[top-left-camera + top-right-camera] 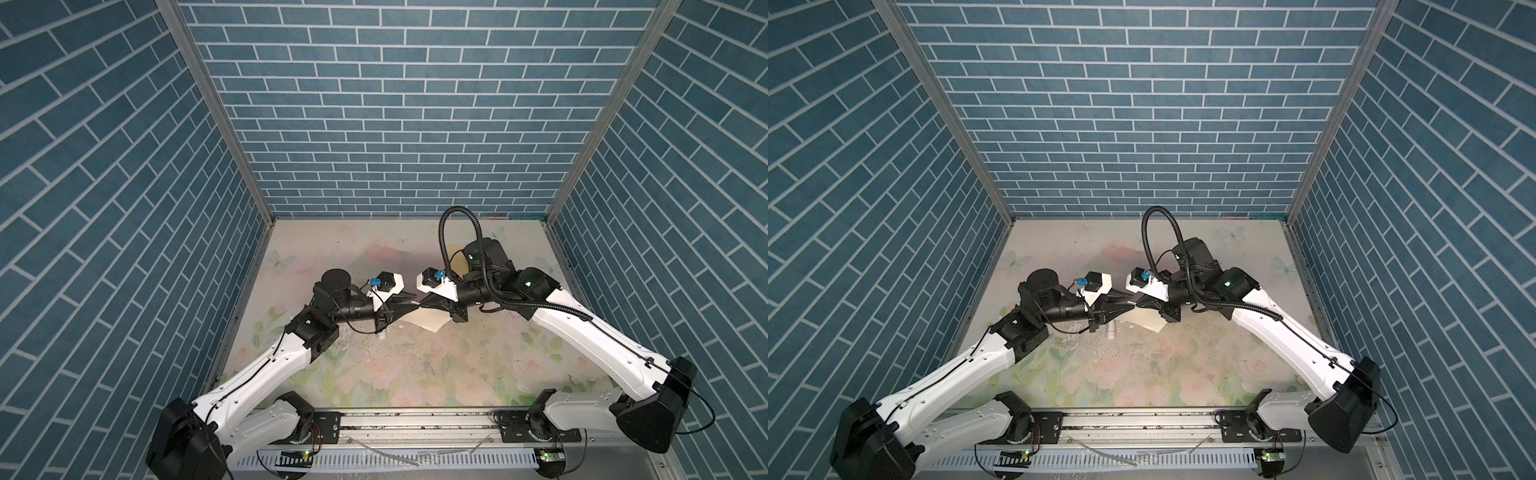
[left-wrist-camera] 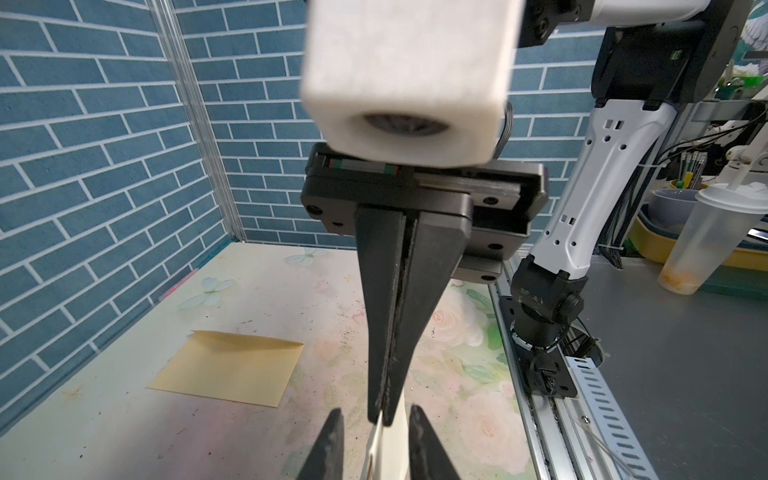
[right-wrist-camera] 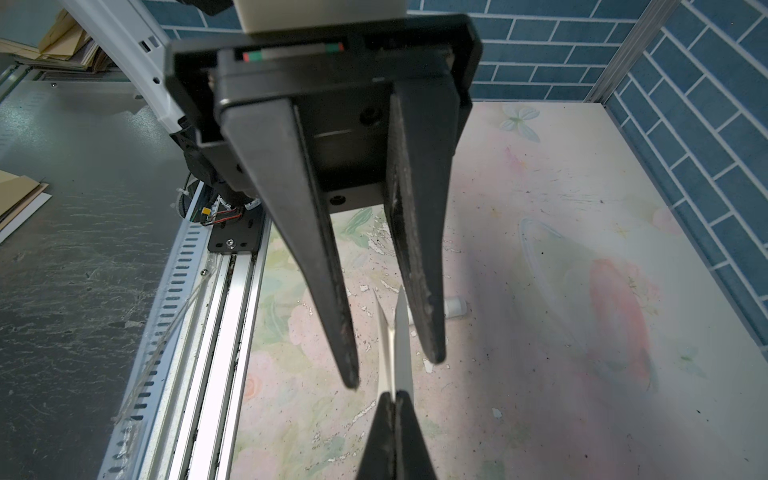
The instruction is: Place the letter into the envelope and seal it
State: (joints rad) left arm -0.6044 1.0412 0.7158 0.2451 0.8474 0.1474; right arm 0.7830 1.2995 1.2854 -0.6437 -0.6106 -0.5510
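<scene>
The letter (image 1: 428, 323) is a cream folded sheet held off the table at mid-table, seen in both top views (image 1: 1145, 321). My right gripper (image 3: 392, 395) is shut on its edge. My left gripper (image 2: 376, 411) faces the right one tip to tip, and its fingers (image 3: 419, 249) stand apart on either side of the letter (image 3: 400, 332), not pressed on it. The envelope (image 2: 228, 370) lies flat on the table beyond the grippers, plain yellow, with its flap edge slightly raised. In the top views the right arm covers most of it.
A small white cylinder (image 3: 455, 307) lies on the floral table (image 1: 415, 374) under the grippers (image 1: 1111, 331). Blue brick walls (image 1: 374, 124) close three sides. A metal rail (image 1: 415, 419) runs along the front. A plastic cup (image 2: 706, 237) stands outside the cell.
</scene>
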